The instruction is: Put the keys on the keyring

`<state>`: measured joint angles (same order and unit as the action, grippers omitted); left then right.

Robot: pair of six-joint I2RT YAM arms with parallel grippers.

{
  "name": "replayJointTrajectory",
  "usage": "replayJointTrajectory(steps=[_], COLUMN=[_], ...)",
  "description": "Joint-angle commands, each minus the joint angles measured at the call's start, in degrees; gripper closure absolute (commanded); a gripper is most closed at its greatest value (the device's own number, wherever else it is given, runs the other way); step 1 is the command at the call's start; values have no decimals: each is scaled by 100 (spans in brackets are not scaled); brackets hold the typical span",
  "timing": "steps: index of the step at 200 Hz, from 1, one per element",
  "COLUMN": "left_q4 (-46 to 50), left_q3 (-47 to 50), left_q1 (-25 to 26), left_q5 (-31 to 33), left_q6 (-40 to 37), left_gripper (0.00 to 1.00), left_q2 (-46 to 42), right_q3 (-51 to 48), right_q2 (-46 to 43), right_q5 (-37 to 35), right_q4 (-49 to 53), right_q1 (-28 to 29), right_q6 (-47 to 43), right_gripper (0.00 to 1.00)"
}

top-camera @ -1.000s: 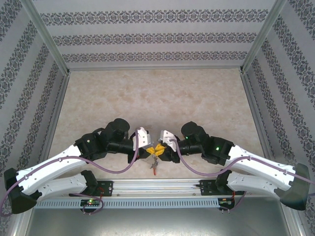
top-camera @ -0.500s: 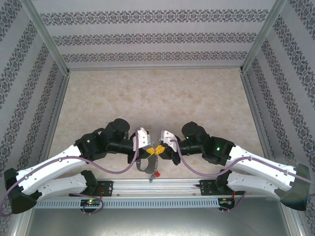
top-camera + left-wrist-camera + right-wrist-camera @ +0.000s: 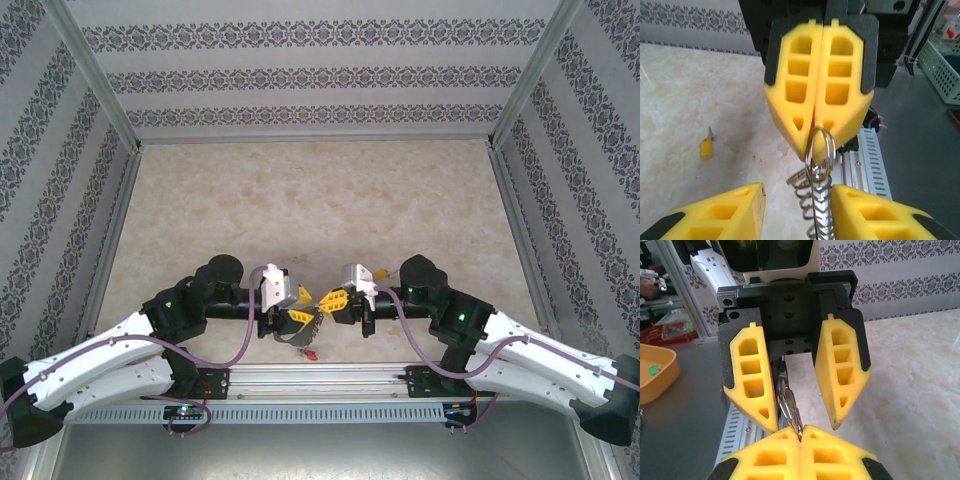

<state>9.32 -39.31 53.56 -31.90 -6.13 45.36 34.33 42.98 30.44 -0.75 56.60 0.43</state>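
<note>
Clamping keyring (image 3: 820,144), right pincer (image 3: 810,151) closed tight; left pincer (image 3: 803,426) spread astride it, near table (image 3: 300,190) front edge.

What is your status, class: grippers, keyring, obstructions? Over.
Left gripper open, jaws either side of keyring. Right gripper shut on keyring. Yellow key loose on table, off ring. Nothing blocking.

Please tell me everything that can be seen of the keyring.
The keyring is shiny grey metal: thin wire loops on top, a longer coiled body below. The shut right gripper pinches the loops, so it hangs upright, inside the open left gripper. A red key shows just beneath.
</note>
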Motion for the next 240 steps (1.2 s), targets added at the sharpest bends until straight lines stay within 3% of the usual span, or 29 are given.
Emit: replayJointTrajectory(steps=[1,56,129,165,181,220,236,240], left_q4=[-796,-1108,-1149,-1107,-1109,-966,-790,-748], left_q3=[68,235,388,406,413,402,326,308], left_q1=[57,58,49,41,40,40,40,40], left_q5=[-193,-230,-98,-55,-38,-2,87,111], left_q6=[136,187,122,69,59,-27,-121,-148], left_gripper=[62,78,76,88,100,100,100,100], left_q2=[7,26,-191,-234,-278,-397,-389,-383], right_q3=[-172,-461,-743,-834,-831,-880,-747,-684], right_q2=[-94,-13,52,36,59,39,19,5], right_q5=[208,156,364,353,366,299,182,141], right_q4=[-713,-1470,-2390,-2594,-2603,-2606,-2144,-1954], right_q1=[-35,-96,-316,-315,-316,-316,-308,-306], right_q6=[248,539,1050,1174,1197,1202,1038,981], right_gripper=[100,100,100,100,100,100,100,96])
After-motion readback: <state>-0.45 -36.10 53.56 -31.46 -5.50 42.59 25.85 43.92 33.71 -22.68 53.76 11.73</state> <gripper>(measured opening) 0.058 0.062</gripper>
